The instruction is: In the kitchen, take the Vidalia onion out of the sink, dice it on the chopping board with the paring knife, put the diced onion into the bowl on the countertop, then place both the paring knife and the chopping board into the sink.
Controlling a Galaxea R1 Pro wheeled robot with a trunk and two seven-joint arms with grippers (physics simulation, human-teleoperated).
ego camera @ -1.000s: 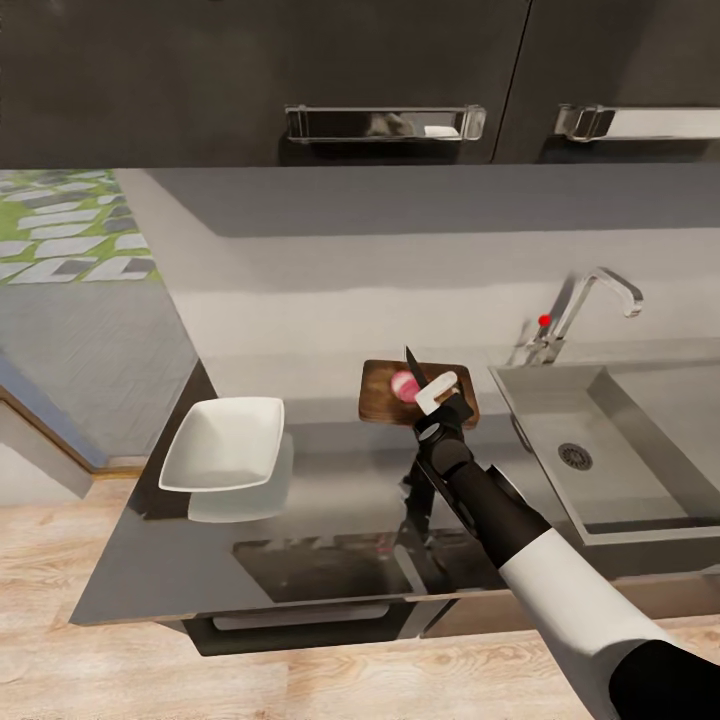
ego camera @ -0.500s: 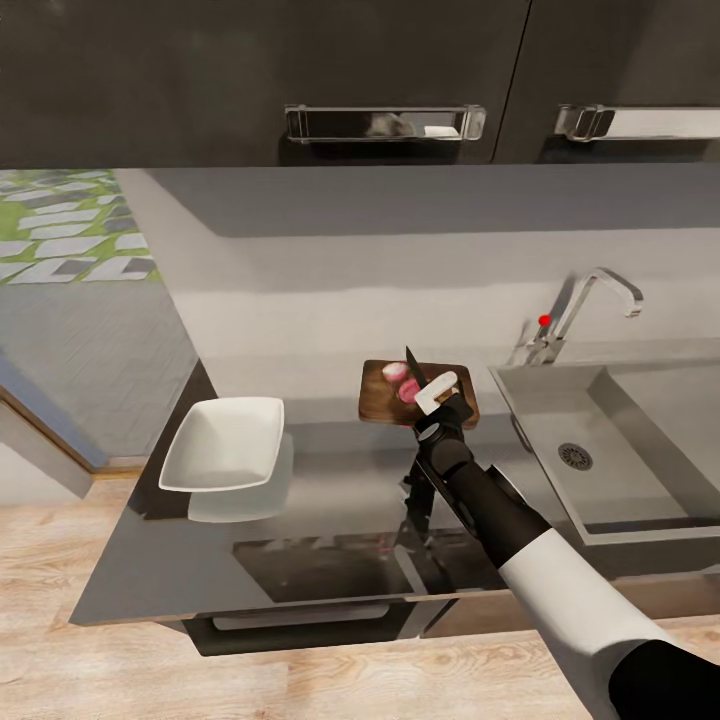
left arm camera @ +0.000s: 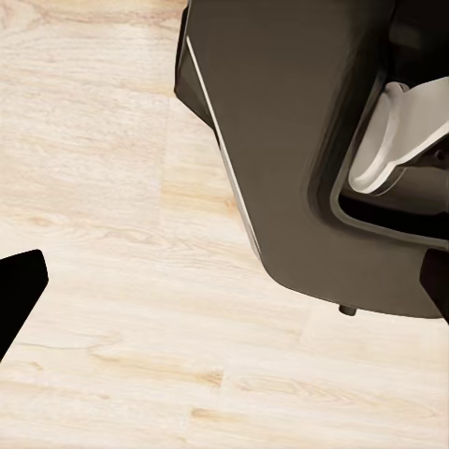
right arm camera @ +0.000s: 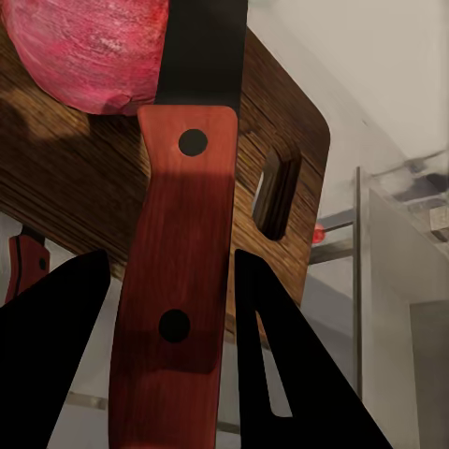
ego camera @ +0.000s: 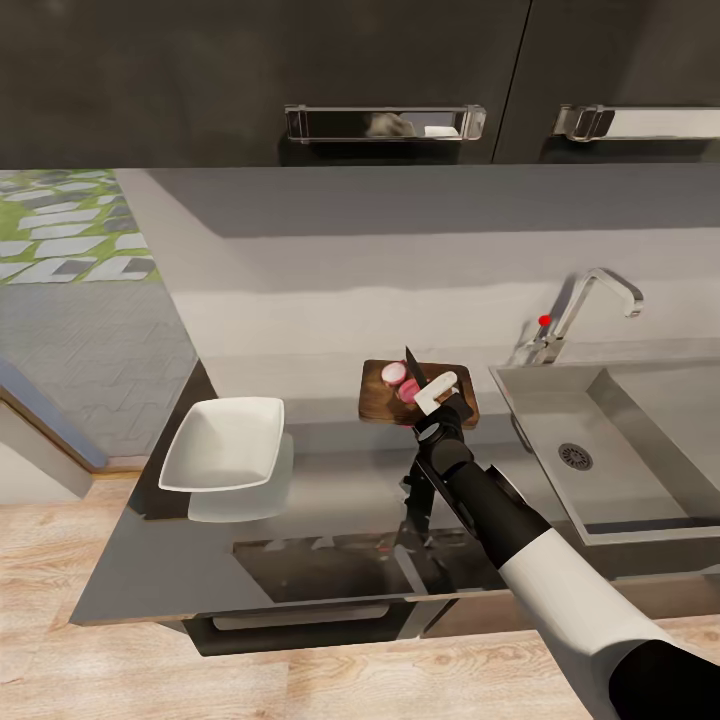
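Observation:
The brown chopping board (ego camera: 450, 405) lies on the grey countertop (ego camera: 330, 470) just left of the sink (ego camera: 640, 480). On it the Vidalia onion lies in two pink pieces, one (ego camera: 393, 373) at the far left of the board and one (ego camera: 407, 391) beside the blade. My right gripper (ego camera: 437, 392) is shut on the paring knife (ego camera: 412, 364), its dark blade pointing away over the board. Up close, the knife's red-brown riveted handle (right arm camera: 173, 281) sits between the black fingers (right arm camera: 56, 365), with the onion (right arm camera: 89, 47) next to the blade. The white bowl (ego camera: 222, 442) stands at the left. My left gripper (left arm camera: 229, 290) hangs open over the floor.
A chrome tap (ego camera: 600, 295) with a red knob (ego camera: 544, 320) stands behind the basin, whose drain (ego camera: 575, 456) is bare. Dark wall cabinets with steel handles (ego camera: 385, 122) hang overhead. The worktop's front edge (ego camera: 280, 605) drops to wooden floor (left arm camera: 112, 309), near the robot's dark base (left arm camera: 299, 140).
The onion, one lump a second ago, now lies as two pieces, the far one having slid slightly left. The right gripper and knife have hardly moved.

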